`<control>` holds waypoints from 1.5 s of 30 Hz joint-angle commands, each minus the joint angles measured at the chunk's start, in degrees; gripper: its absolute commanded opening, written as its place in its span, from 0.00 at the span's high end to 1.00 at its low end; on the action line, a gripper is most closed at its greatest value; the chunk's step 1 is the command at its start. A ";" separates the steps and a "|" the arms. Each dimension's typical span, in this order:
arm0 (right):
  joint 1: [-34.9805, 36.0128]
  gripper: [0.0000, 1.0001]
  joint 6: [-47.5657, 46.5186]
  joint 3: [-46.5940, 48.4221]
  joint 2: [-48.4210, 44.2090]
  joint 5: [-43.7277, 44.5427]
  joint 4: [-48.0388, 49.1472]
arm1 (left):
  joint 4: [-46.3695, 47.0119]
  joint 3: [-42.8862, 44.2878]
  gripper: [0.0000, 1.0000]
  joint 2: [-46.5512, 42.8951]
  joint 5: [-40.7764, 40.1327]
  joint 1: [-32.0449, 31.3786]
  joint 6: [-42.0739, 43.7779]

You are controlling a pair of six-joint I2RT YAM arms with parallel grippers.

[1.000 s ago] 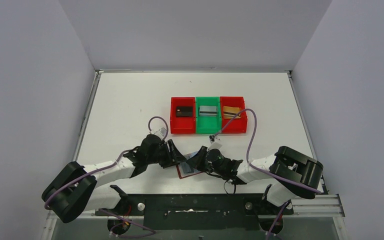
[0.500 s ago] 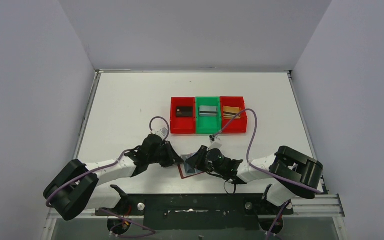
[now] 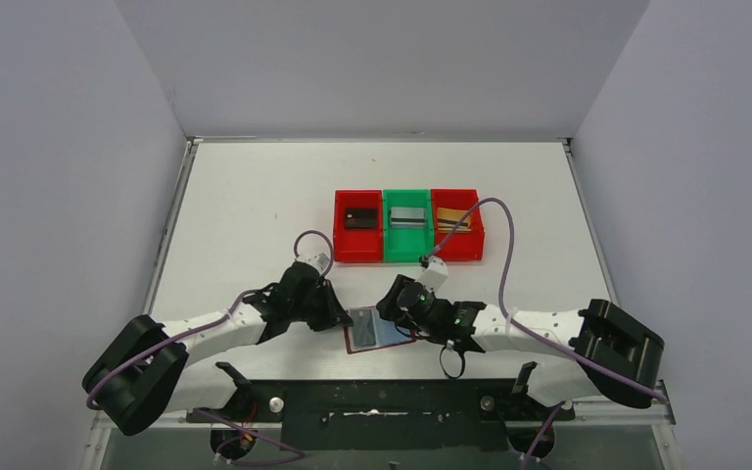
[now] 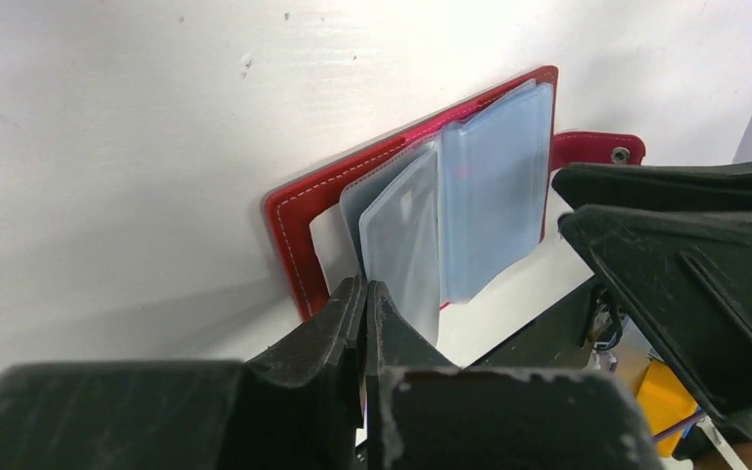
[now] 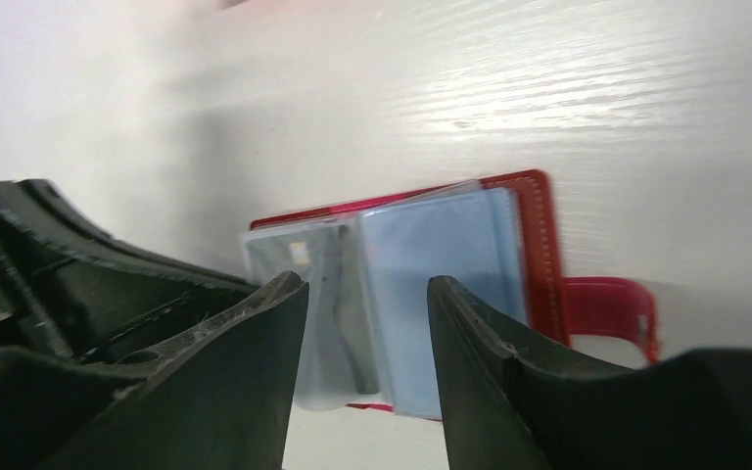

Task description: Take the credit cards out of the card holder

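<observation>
The card holder lies open on the table near the front edge, with its dark red cover, clear bluish sleeves and clasp tab. It also shows in the right wrist view. A grey card shows in its left sleeve. My left gripper is shut, its tips at the holder's left page. I cannot tell whether it pinches a sleeve. My right gripper is open and empty, just above the holder. A black card, a silver card and a gold card lie in the bins.
Three joined bins stand mid-table: a red bin, a green bin and a second red bin. The right arm's purple cable loops beside the right bin. The table's front rail is just in front of the holder.
My right arm has swung and its gripper has lifted back off the holder, so more of the open sleeves show. My left gripper has stayed at the holder's left edge.
</observation>
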 commanded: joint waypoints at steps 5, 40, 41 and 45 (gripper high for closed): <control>0.32 0.49 -1.77 5.40 3.96 7.05 -16.27 | -4.04 7.96 0.84 1.82 2.00 0.22 5.83; -0.17 0.51 10.86 -14.21 -11.49 4.14 2.14 | -2.01 20.45 0.61 12.95 -1.16 -13.35 4.41; -0.14 0.51 11.06 -14.10 -12.25 4.53 1.04 | -2.14 19.75 0.61 12.22 -1.97 -13.34 4.12; -0.32 0.53 10.94 -12.95 -13.50 4.85 -2.66 | -4.30 17.60 0.61 8.83 -6.02 -13.01 3.31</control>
